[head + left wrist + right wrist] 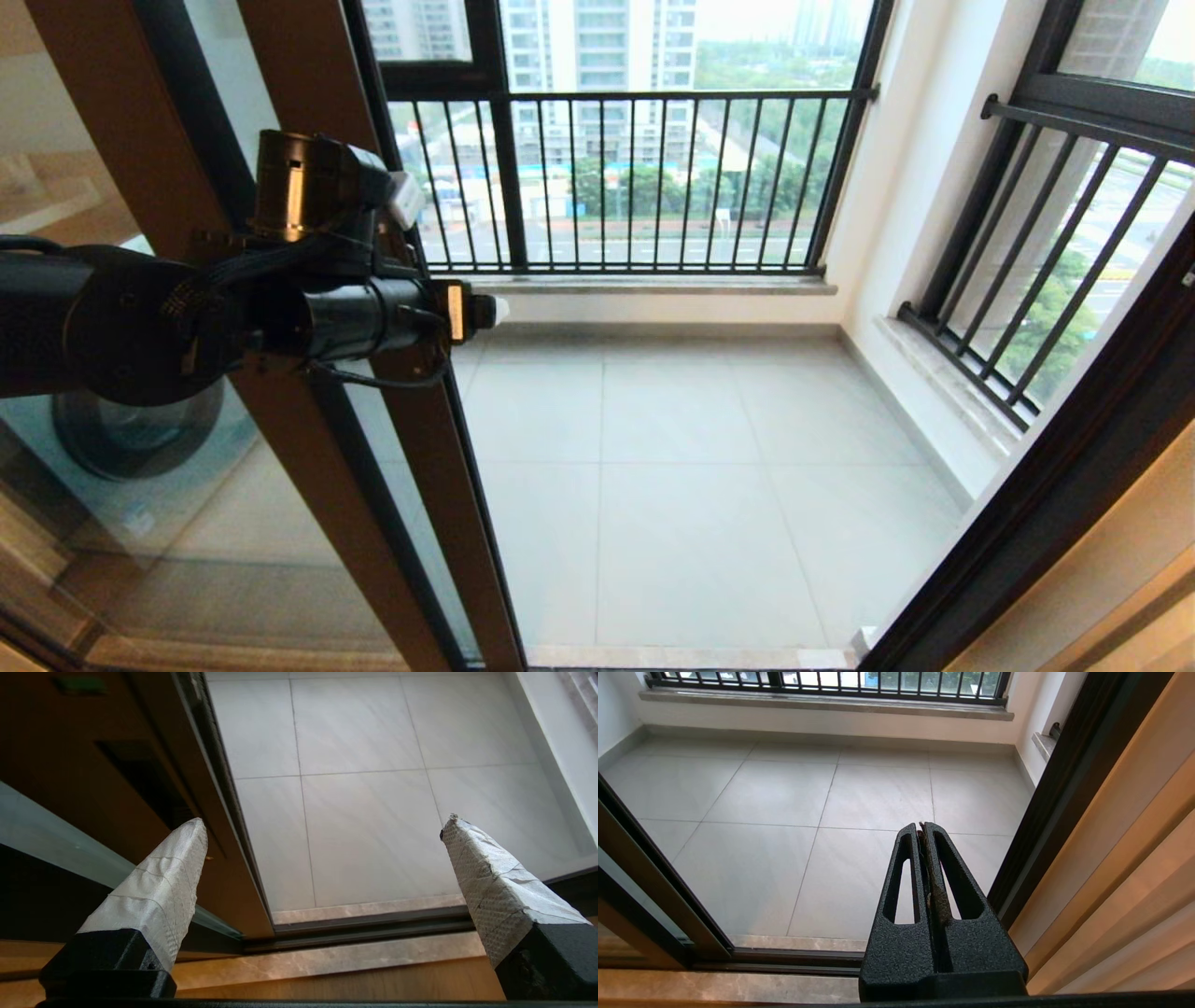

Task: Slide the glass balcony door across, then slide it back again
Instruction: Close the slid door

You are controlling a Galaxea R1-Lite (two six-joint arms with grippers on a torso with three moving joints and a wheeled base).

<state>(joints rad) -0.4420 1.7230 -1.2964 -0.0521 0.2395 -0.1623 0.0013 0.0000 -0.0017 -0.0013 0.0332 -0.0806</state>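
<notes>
Brown-framed, the glass door [425,448] stands slid to our left, its upright edge just beside our left gripper [322,826], whose taped fingers [159,891] are spread wide, one against the frame near the handle slot [145,781], the other over bare floor tiles [369,826]. We judge the finger could slip off the smooth frame as we push, or scrape the glass. Our right gripper [923,833] hangs low with fingers pressed together, empty.
</notes>
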